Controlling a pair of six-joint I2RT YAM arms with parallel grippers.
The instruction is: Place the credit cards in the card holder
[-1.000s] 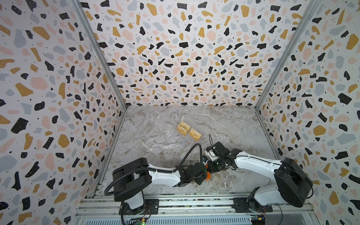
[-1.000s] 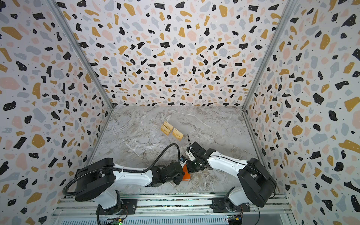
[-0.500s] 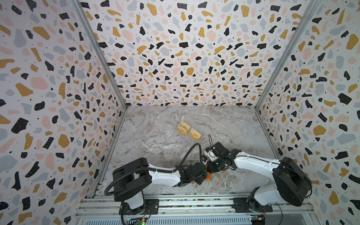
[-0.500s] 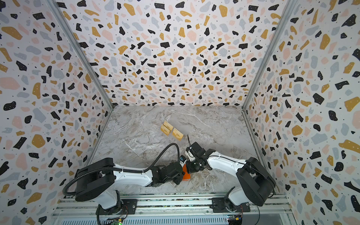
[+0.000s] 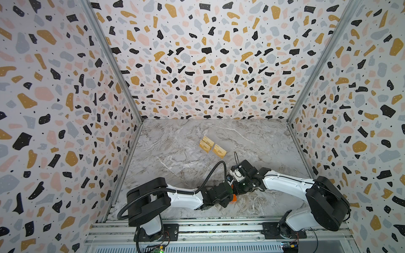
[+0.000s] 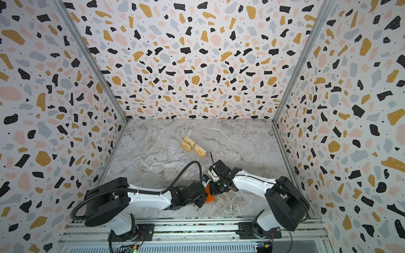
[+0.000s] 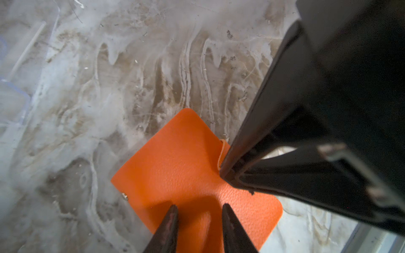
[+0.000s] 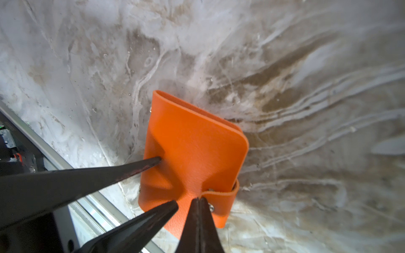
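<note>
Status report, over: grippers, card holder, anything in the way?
Left gripper open, pressing down on the card holder. Right gripper shut at its snap strap. Holder closed; three gold credit cards lie apart on the table, unobstructed.

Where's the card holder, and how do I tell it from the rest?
Go to the near edge of the marble table, where the left gripper and right gripper meet. Under their tips is the card holder: a bright orange wallet with a snap strap. The gold cards farther back are paler, with no strap.
</note>
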